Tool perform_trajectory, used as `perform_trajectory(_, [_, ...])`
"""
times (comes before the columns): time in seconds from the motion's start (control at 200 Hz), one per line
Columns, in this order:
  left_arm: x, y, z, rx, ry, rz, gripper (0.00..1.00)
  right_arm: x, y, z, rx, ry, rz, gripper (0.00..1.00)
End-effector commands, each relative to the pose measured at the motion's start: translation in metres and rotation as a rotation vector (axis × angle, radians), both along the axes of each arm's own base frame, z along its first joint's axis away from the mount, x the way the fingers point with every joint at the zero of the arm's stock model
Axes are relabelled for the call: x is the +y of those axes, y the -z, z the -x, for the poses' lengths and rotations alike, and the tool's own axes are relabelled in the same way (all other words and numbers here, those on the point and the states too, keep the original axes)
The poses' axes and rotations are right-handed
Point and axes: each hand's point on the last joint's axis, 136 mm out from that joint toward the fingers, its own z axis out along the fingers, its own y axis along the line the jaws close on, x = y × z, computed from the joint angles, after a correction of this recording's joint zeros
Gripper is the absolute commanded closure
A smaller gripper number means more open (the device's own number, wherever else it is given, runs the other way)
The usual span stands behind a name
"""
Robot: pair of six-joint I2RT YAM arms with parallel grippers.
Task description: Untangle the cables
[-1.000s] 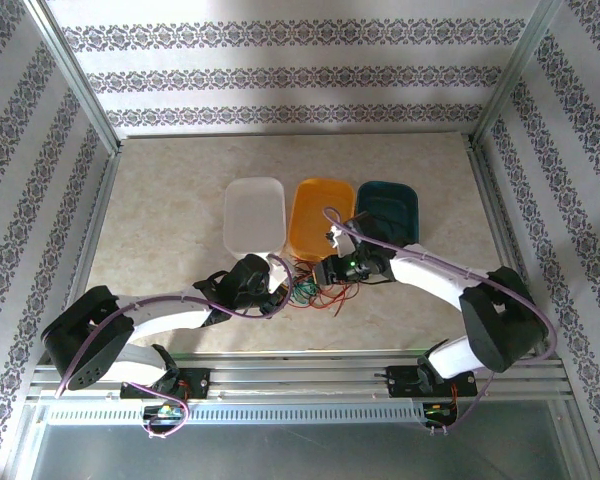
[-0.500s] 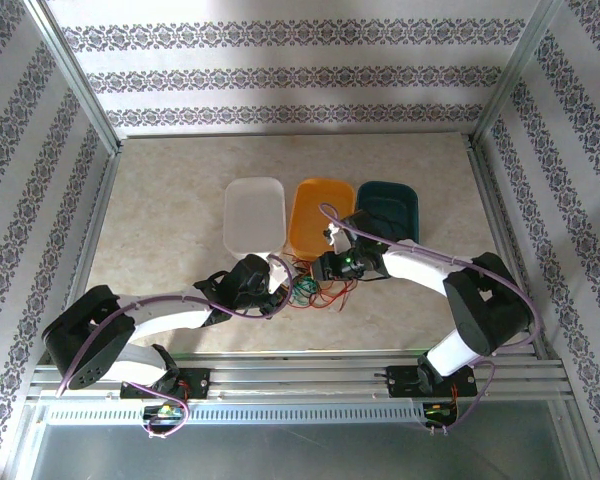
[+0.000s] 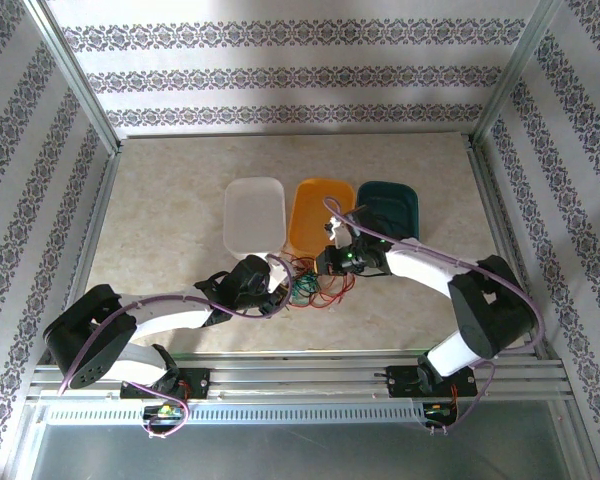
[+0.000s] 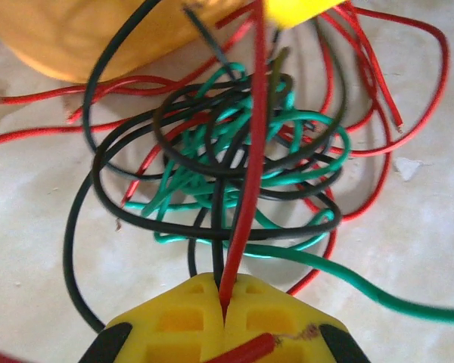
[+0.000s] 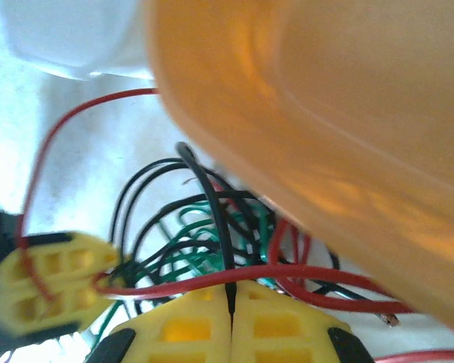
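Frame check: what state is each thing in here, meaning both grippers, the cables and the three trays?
Left gripper: shut on the red cable.
Right gripper: shut on the black cable.
Green cable: tangled with the red and black ones, lying on the table.
White tray: upright, empty.
Orange tray: upright, empty.
Dark teal tray: upright, nothing seen inside, partly hidden by the right arm.

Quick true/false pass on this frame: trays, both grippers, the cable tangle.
1. The white tray, orange tray and teal tray stand in a row. True.
2. The left gripper is shut on a red cable. True.
3. The right gripper hangs open over the teal tray. False: it is shut on a black cable beside the orange tray.
4. The tangle lies inside the white tray. False: it lies on the table.
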Motion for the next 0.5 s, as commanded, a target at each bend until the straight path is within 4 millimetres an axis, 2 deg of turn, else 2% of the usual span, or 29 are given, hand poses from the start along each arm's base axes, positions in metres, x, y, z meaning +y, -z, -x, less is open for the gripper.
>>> perform_trajectory(0.0, [0.014,0.001,-0.012,-0.045,-0.117,-0.025,1.00,-0.001,-0.035,0.013,-0.043,-0.059,-0.078,0.95])
perform_trajectory(0.17, [0.018,0.009,-0.016,-0.035,-0.147,-0.050,1.00,-0.016,-0.080,0.015,-0.133,-0.018,-0.147,0.96])
perform_trajectory(0.5, [0.016,0.027,-0.012,0.010,-0.125,-0.084,1.00,-0.053,-0.206,-0.004,-0.428,0.098,-0.307,0.96])
